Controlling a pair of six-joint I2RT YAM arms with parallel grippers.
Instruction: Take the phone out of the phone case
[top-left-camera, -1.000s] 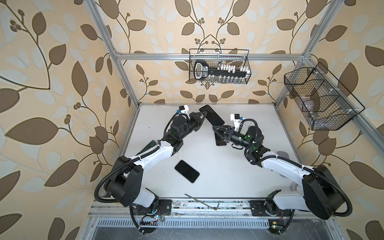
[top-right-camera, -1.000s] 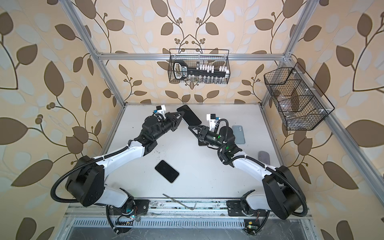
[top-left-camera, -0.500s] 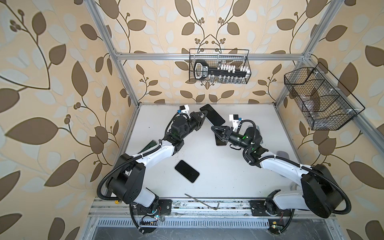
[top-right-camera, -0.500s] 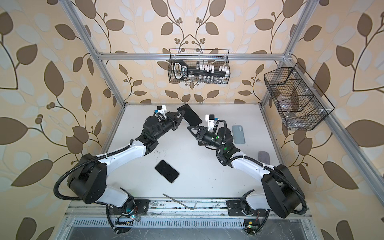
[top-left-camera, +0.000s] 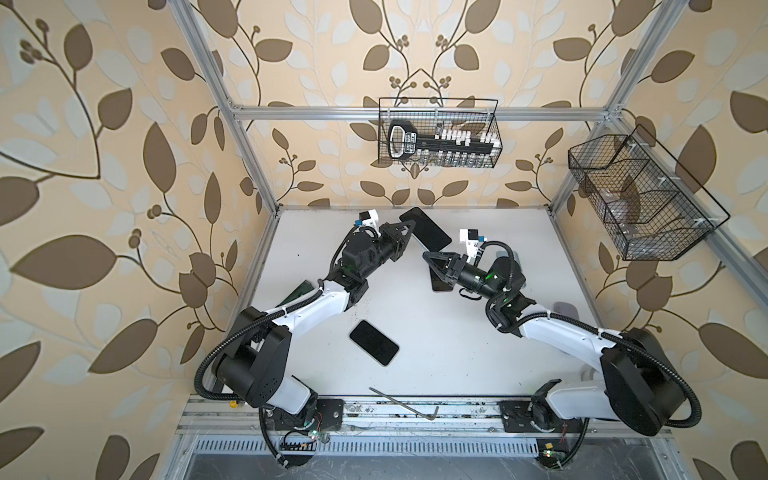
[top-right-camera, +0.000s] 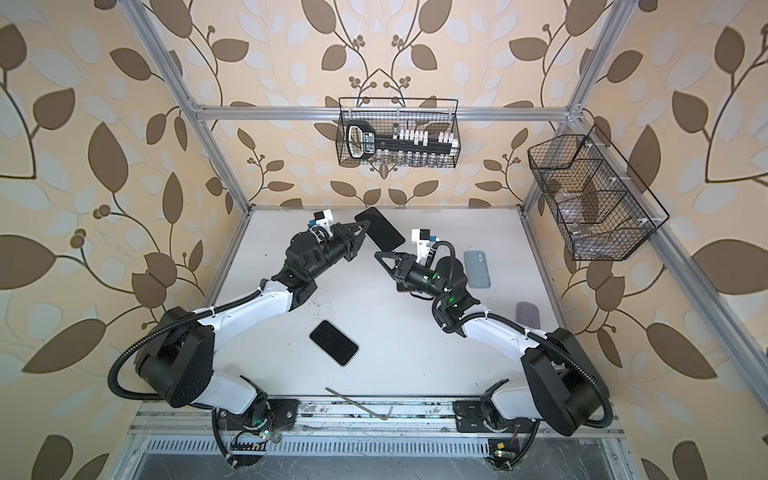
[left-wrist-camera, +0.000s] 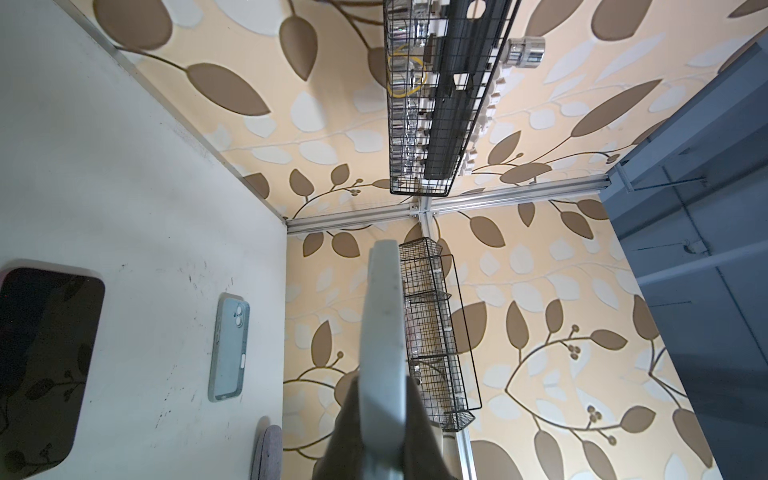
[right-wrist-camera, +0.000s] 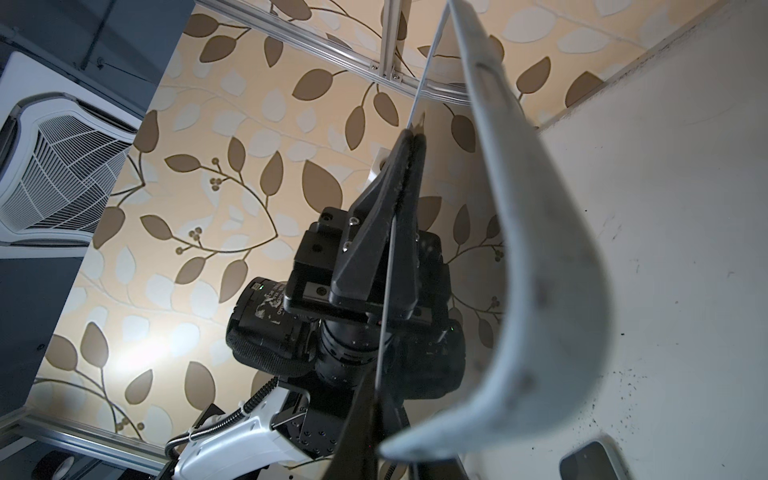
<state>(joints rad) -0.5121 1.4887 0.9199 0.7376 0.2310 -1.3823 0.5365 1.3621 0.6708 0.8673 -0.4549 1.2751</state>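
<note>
Left gripper (top-left-camera: 410, 231) is clamped on the raised cased phone (top-left-camera: 427, 229); right gripper (top-left-camera: 424, 254), jaws together, sits at its lower edge.

At twelve o'clock a black wire basket (top-left-camera: 440, 100) hangs on the back wall (top-left-camera: 324, 166), with a black socket rail (top-left-camera: 440, 144) inside. At two o'clock hangs a second mesh basket (top-left-camera: 665, 237). At six o'clock a bent hex key (top-left-camera: 401, 403) lies on the front rail (top-left-camera: 465, 409).

Your left end effector (left-wrist-camera: 382, 390) is a blurred mass cut off at its wrist view's bottom edge; the dark phone (left-wrist-camera: 45, 353) is clipped by that frame's left edge. In a top view the right arm (top-left-camera: 478, 276) hides most of it.
</note>
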